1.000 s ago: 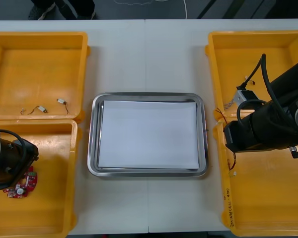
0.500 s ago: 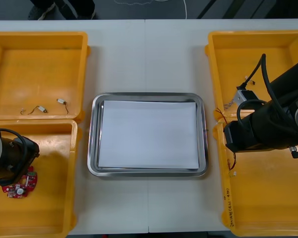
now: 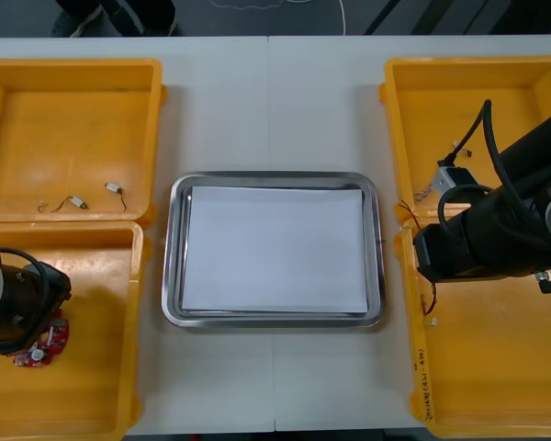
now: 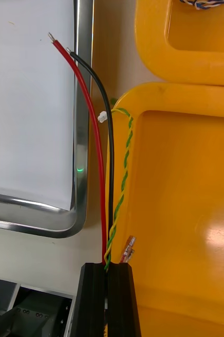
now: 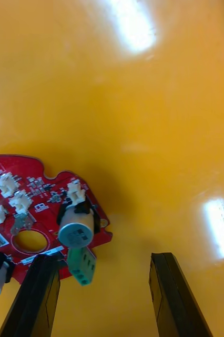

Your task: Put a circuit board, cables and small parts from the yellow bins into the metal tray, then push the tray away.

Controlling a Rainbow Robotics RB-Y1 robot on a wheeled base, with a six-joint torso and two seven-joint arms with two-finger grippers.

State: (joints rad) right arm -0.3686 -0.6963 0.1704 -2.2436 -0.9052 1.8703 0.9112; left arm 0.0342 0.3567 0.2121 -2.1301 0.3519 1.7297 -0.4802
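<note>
A round red circuit board (image 5: pixel 36 218) lies on the floor of the near left yellow bin (image 3: pixel 92 395). My left gripper (image 5: pixel 105 300) hangs open just over it, one finger (image 5: pixel 41 295) at the board's edge, the other over bare bin floor. In the front view the left arm (image 3: pixel 14 303) covers part of the board (image 3: pixel 41 347). My right gripper (image 4: pixel 108 295) is shut on a bundle of cables (image 4: pixel 105 174), red, black and twisted green-yellow, at the rim of the near right bin (image 4: pixel 185 210). The red and black ends stop short of the metal tray (image 3: pixel 170 276), which is white inside.
Small metal parts (image 3: pixel 73 202) with thin wires lie in the far left bin (image 3: pixel 73 110). A twisted blue and white cable (image 4: pixel 204 4) shows in the far right bin (image 3: pixel 459 92). The right arm (image 3: pixel 487 239) spans both right bins.
The left arm has drifted slightly toward the table's near edge, covering a little more of the circuit board. The right arm and its cables have not moved.
</note>
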